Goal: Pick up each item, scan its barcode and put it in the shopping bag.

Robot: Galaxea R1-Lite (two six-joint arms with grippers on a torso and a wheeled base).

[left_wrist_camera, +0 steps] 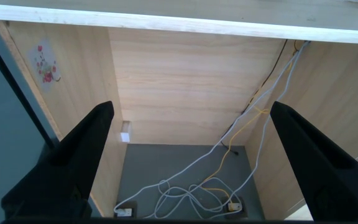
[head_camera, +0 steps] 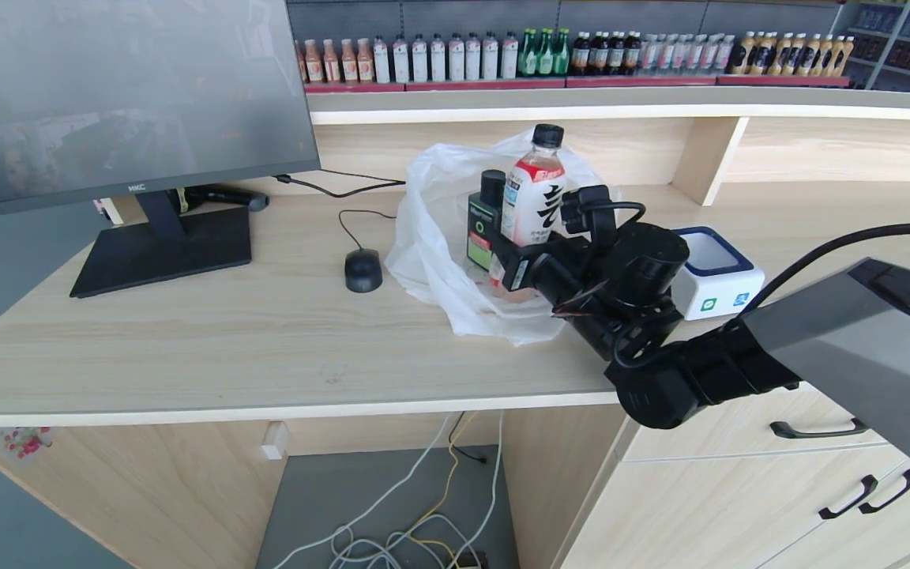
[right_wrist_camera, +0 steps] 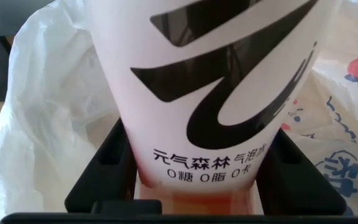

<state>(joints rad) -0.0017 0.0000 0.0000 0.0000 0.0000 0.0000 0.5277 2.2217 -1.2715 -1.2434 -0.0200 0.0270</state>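
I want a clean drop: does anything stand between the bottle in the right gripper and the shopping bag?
Nothing visible does. The right gripper holds the bottle upright at the open mouth of the shopping bag. A dark bottle stands in the bag close beside it, on the robot's left, so space there looks tight.

Wooden counter [head_camera: 226, 348] bears monitor [head_camera: 107, 87], mouse [head_camera: 362, 270], shopping bag [head_camera: 431, 237], scanner [head_camera: 712, 273].

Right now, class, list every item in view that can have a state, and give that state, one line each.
Pink drink bottle: upright, cap on, gripped low down.
Right gripper: shut on the pink drink bottle.
Left gripper: open, below the counter.
Shopping bag: open, on the counter.
Dark bottle: upright in the shopping bag, capped.
Monitor: screen dark.
Drawers: closed.
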